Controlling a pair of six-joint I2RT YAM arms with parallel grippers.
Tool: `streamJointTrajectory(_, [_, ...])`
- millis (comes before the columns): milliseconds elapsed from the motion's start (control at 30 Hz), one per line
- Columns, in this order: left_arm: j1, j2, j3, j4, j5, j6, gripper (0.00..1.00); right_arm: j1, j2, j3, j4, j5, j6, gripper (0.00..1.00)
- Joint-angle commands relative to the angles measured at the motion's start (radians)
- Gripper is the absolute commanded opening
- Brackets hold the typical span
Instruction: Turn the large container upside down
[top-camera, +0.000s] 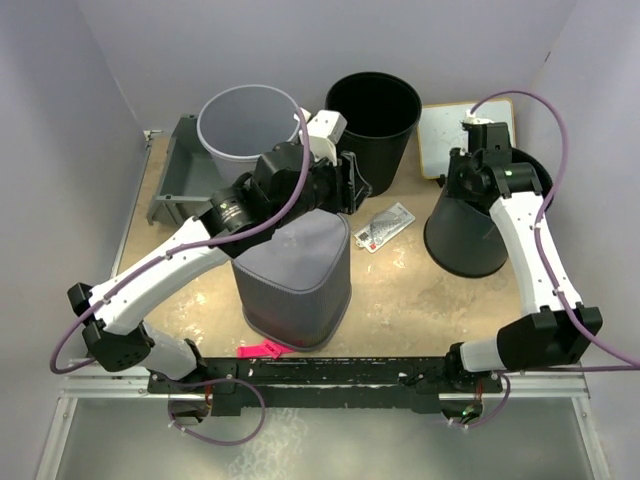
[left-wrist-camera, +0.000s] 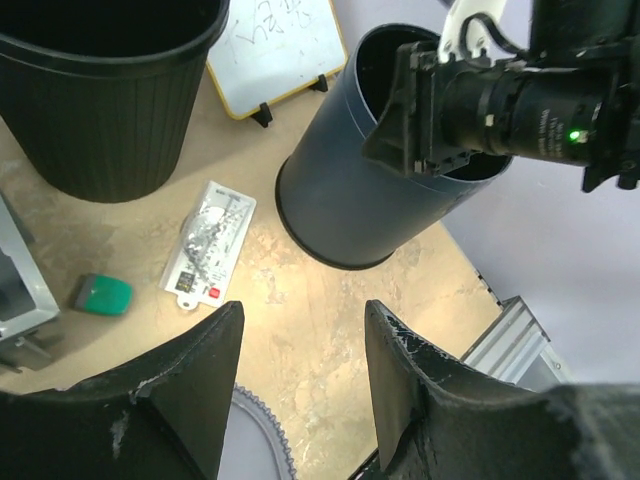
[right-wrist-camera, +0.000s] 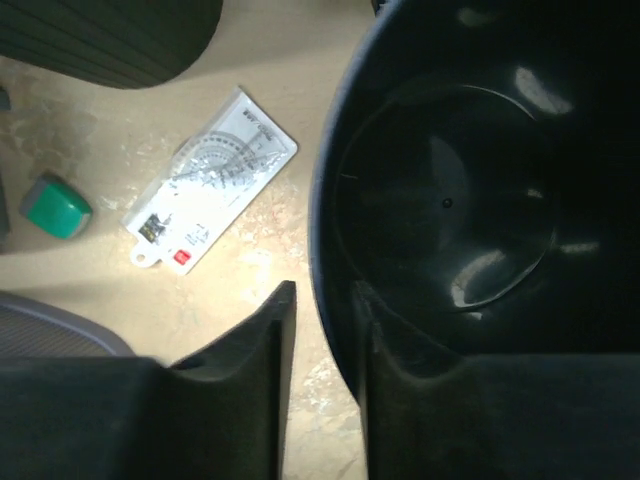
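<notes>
The large dark navy bin (top-camera: 465, 235) leans tilted at the right of the table, its closed base low and its mouth raised towards the right wall. It also shows in the left wrist view (left-wrist-camera: 360, 200) and in the right wrist view (right-wrist-camera: 450, 200). My right gripper (right-wrist-camera: 325, 310) is shut on its rim, with one finger inside and one outside; it also shows in the top view (top-camera: 478, 165). My left gripper (left-wrist-camera: 300, 330) is open and empty, hovering near a grey fabric bin (top-camera: 295, 280) mid-table; it also shows in the top view (top-camera: 355, 185).
A black ribbed bin (top-camera: 372, 115) and a translucent grey bucket (top-camera: 250, 125) stand at the back. A grey tray (top-camera: 180, 170) lies back left and a whiteboard (top-camera: 455, 135) back right. A protractor packet (top-camera: 385, 227) and a green item (left-wrist-camera: 103, 294) lie between the bins.
</notes>
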Motion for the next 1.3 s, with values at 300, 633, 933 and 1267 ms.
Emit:
streamJointTrajectory(300, [-0.117,0.150,0.044,0.062,0.011,-0.005,0.50,-0.006,-0.188,0.046,-0.005,-0.019,0.090,0.00])
streamJointTrajectory(633, [-0.168,0.178,-0.051,-0.105,-0.111,0.025,0.48,-0.006,-0.294,0.015,-0.030,0.090,0.103,0.00])
streamJointTrajectory(933, [-0.086,-0.025,-0.293,-0.183,-0.274,-0.072,0.48,-0.006,-0.351,0.126,-0.071,-0.158,0.171,0.00])
streamJointTrajectory(1267, [-0.001,-0.147,-0.279,-0.127,-0.276,-0.099,0.48,-0.006,-0.512,-0.262,0.433,-0.601,0.618,0.00])
